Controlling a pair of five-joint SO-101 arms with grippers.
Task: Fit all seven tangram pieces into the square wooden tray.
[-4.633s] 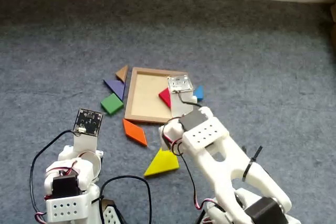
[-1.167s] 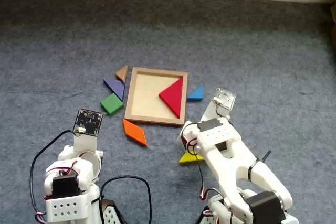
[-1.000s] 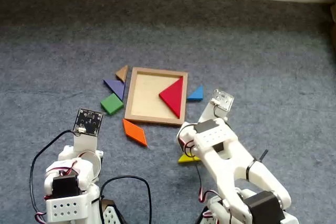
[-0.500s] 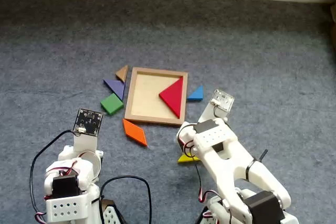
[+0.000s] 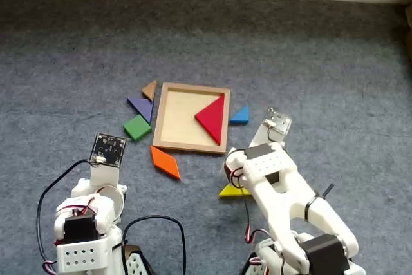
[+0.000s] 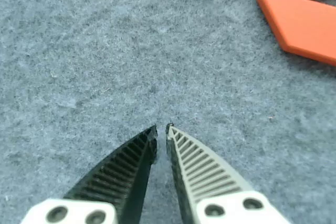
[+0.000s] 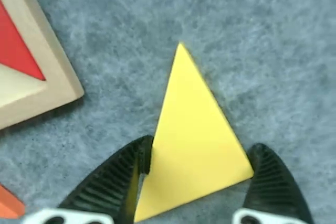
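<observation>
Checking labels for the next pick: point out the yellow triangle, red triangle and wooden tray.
yellow triangle (image 7: 194, 145), right wrist view, middle of its top face.
red triangle (image 5: 214, 118), high view, centre of its face.
wooden tray (image 5: 180, 117), high view, bare floor left of the red triangle.

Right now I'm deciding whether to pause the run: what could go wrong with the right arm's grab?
The right gripper straddles the yellow triangle at a slanted edge and a corner, so closing may squirt or twist it out. The tray rim lies close by; a tilted piece could catch on it.
</observation>
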